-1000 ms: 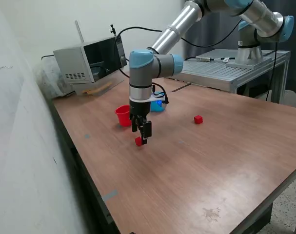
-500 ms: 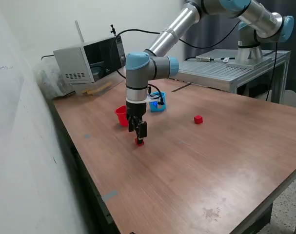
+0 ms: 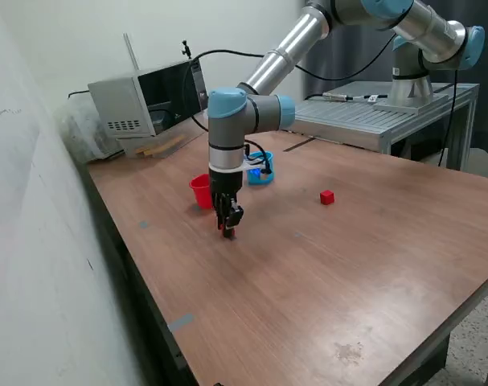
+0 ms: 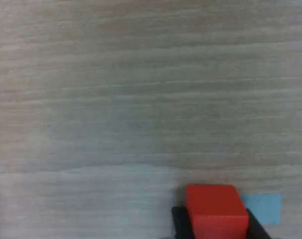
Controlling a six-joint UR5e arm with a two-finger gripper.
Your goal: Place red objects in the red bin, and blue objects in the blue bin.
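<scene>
My gripper (image 3: pixel 227 227) stands at table level just in front of the red bin (image 3: pixel 200 191), a small red cup. Its black fingers (image 4: pixel 178 223) press both sides of a small red cube (image 4: pixel 213 209), which rests on the wood. That cube (image 3: pixel 227 233) shows only as a sliver under the gripper in the exterior view. A second red cube (image 3: pixel 327 197) lies alone toward the exterior view's right. The blue bin (image 3: pixel 262 172), a cyan cup, stands behind the arm and is partly hidden by it. Blue objects are in view.
A microwave (image 3: pixel 145 101) sits at the table's back corner, and a metal bench (image 3: pixel 372 111) with the arm's base stands behind the table. A light blue patch (image 4: pixel 263 207) marks the wood beside the held cube. The table edge (image 3: pixel 143 305) runs along the wall side.
The gripper has come down over the red cube and its fingers have closed in on it. The wrist shifted slightly toward the exterior view's left. The cups and the other cube have not moved.
</scene>
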